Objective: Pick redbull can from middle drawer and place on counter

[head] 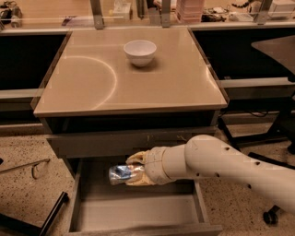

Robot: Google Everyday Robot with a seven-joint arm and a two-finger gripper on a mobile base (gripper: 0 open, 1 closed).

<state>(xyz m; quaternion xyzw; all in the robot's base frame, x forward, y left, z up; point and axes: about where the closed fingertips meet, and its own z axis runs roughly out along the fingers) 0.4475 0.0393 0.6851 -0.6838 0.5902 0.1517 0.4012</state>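
Observation:
The redbull can (pixel 120 174) is a slim silver-and-blue can, held on its side in my gripper (pixel 134 168) above the back of the open middle drawer (pixel 138 214). The gripper's pale fingers (pixel 137 157) are closed around the can's right end, just below the grey drawer front above. My white arm (pixel 221 168) reaches in from the lower right. The glossy beige counter (pixel 129 78) lies above and behind, with a white bowl (pixel 140 51) near its far middle.
The grey drawer front (pixel 133 140) with pale scratches overhangs the drawer's back. A long shelf with clutter (pixel 147 11) runs behind the counter. A chair base and wheels (pixel 269 214) stand at the right. A dark bar (pixel 50 214) lies on the speckled floor at left.

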